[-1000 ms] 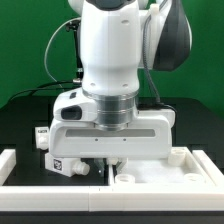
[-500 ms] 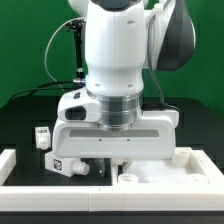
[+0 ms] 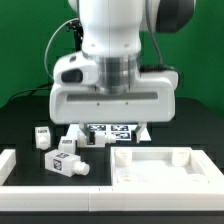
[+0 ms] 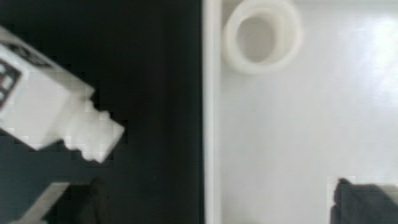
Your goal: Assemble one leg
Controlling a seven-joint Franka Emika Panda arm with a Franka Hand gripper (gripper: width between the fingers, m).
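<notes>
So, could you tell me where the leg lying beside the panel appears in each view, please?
Exterior view: the leg lies low on the exterior view's left, just beside the panel.
Wrist view: the leg lies beside the panel, not touching it.
Shared landmark: the panel's edge.

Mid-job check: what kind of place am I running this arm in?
Probably a lab test bench, not a workshop: a green backdrop, a black table, and tagged white parts such as the leg.

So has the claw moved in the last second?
Yes: the claw has lifted upward, away from the white panel it sat low over before.
</notes>
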